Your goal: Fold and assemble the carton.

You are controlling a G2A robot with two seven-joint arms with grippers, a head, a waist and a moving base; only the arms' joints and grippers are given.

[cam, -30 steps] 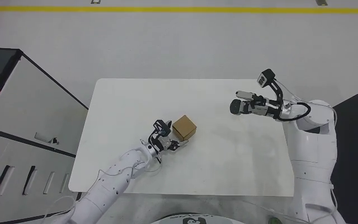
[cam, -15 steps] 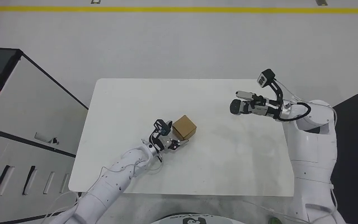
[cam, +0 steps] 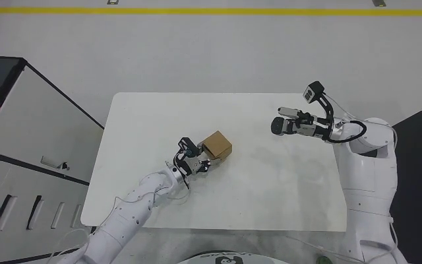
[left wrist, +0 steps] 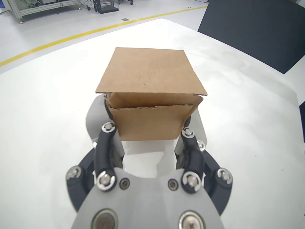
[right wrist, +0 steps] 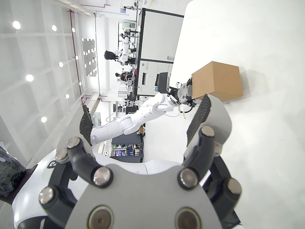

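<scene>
A small brown carton (cam: 217, 144) sits folded into a cube near the middle of the white table (cam: 277, 198). In the left wrist view its top flap (left wrist: 150, 82) lies flat over the box and the near side looks raised off the table, with shadow beneath. My left gripper (cam: 204, 160) holds the carton's near end, one finger (left wrist: 106, 129) on each side wall. My right gripper (cam: 277, 125) hangs open and empty over the table's right part, well away from the carton (right wrist: 216, 82). The right wrist view shows my left gripper (right wrist: 188, 94) at the box.
A grey cabinet (cam: 33, 132) stands beside the table's left edge. A yellow floor line (cam: 211, 11) runs beyond the far edge. There is bare table all around the carton.
My left gripper has pushed slightly toward the far side of the table, and the carton has shifted and tipped with it. The right arm has not moved.
</scene>
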